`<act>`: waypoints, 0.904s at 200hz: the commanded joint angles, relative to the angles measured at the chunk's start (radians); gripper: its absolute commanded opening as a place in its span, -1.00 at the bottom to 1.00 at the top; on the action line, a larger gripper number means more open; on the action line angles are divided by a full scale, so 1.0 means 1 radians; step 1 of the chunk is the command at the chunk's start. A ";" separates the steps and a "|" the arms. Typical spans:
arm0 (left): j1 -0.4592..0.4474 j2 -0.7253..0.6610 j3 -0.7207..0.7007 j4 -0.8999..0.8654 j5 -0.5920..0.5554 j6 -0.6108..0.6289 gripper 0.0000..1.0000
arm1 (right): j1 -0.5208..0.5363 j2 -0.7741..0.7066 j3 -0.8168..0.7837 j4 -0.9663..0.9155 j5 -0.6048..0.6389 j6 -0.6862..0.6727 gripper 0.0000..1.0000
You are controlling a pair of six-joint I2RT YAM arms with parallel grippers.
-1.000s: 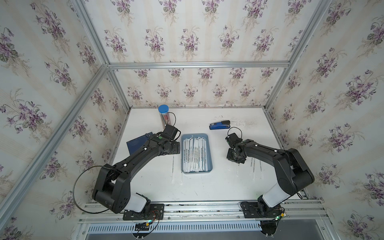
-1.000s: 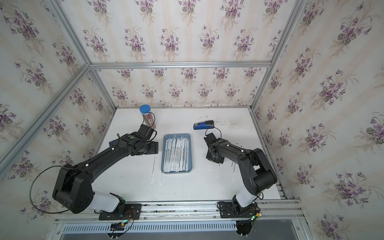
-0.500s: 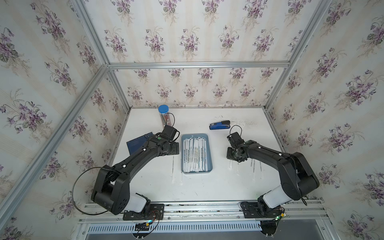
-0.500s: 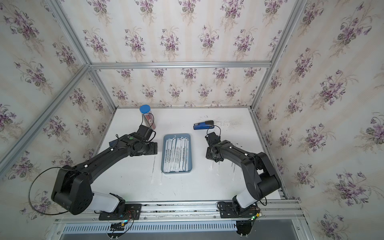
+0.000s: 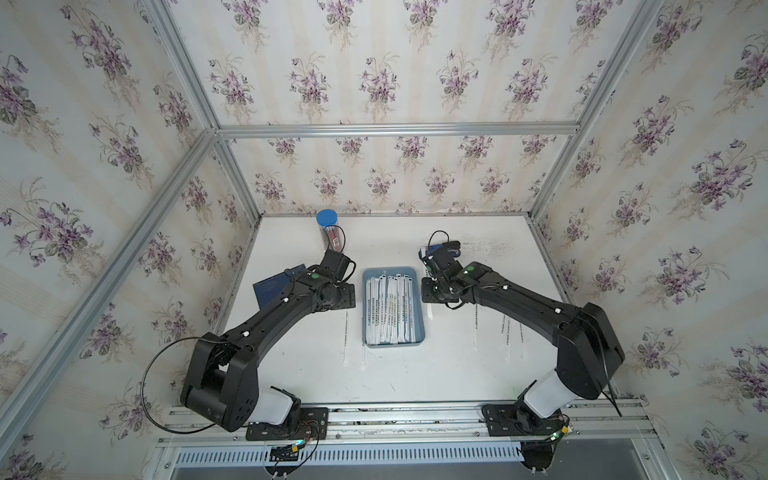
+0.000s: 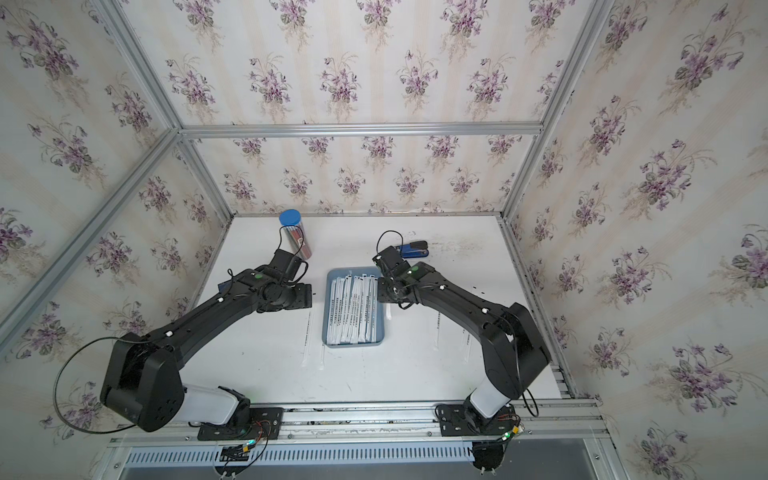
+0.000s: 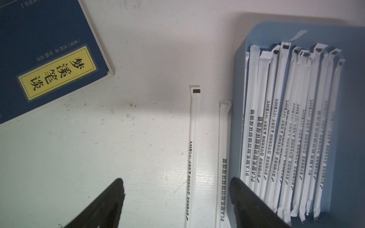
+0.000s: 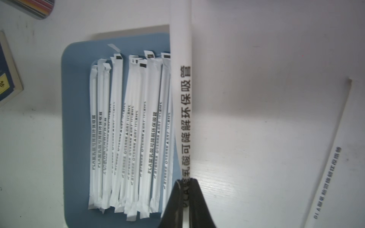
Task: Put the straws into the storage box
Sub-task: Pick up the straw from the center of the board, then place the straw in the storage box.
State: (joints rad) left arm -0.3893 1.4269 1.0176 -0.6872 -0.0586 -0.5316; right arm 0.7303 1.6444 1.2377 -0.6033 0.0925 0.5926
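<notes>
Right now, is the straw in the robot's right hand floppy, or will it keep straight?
Probably stiff: the straw sticks out past the right hand without drooping. It is likely very light, since it looks thin and paper-wrapped. The paper may crumple easily, as several wrapper ends in the storage box look bent.

White surface [image 5: 395,374], scuffed and speckled in places. Storage box [image 5: 390,271] sits flat near the centre. Two loose straws [image 5: 345,340] lie just beside the box's left long side, parallel to it. Three more straws [image 5: 504,338] lie apart from it on the right. Navy book [image 5: 272,286] by the left edge. Blue-capped clear tube [image 5: 330,235] at far left. Blue stapler [image 6: 413,250] at the far side, right of centre.
</notes>
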 commanded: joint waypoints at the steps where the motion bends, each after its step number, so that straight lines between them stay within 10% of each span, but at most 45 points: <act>1: 0.006 -0.005 -0.005 0.007 0.008 0.007 0.69 | 0.041 0.064 0.054 -0.023 -0.007 0.017 -0.78; 181: 0.012 -0.005 -0.033 0.035 0.049 0.002 0.68 | 0.066 0.268 0.008 0.060 0.076 0.053 -0.77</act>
State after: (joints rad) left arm -0.3782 1.4269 0.9852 -0.6559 -0.0040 -0.5285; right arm 0.7929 1.9118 1.2472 -0.5350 0.1455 0.6292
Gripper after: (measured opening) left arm 0.838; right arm 0.111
